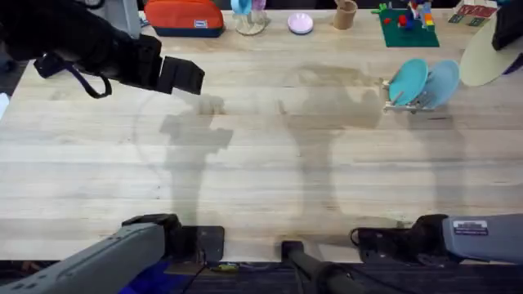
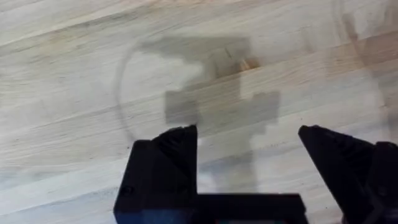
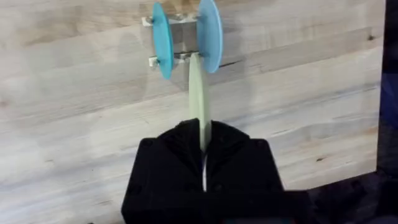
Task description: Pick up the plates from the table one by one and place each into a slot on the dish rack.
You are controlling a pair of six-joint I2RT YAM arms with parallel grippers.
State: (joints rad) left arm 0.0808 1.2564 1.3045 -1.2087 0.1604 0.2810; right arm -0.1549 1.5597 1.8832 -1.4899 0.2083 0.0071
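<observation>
The dish rack (image 1: 415,100) stands at the table's far right with a teal plate (image 1: 406,80) and a light blue plate (image 1: 442,82) upright in its slots. My right gripper (image 1: 502,39) hovers to the right of the rack, shut on a pale cream-yellow plate (image 1: 489,59). The right wrist view shows that plate (image 3: 197,102) edge-on between the shut fingers of my right gripper (image 3: 204,134), lined up with the gap between the teal plate (image 3: 160,40) and the light blue plate (image 3: 210,34). My left gripper (image 1: 184,75) hangs open over bare table (image 2: 74,74) at the far left, its fingers (image 2: 171,162) empty.
Along the far edge sit an orange case (image 1: 184,16), a glass stand (image 1: 249,18), a small pink dish (image 1: 300,23), a wooden cup (image 1: 345,14) and a green baseplate with bricks (image 1: 409,28). The tabletop (image 1: 270,163) is bare wood across the middle and front.
</observation>
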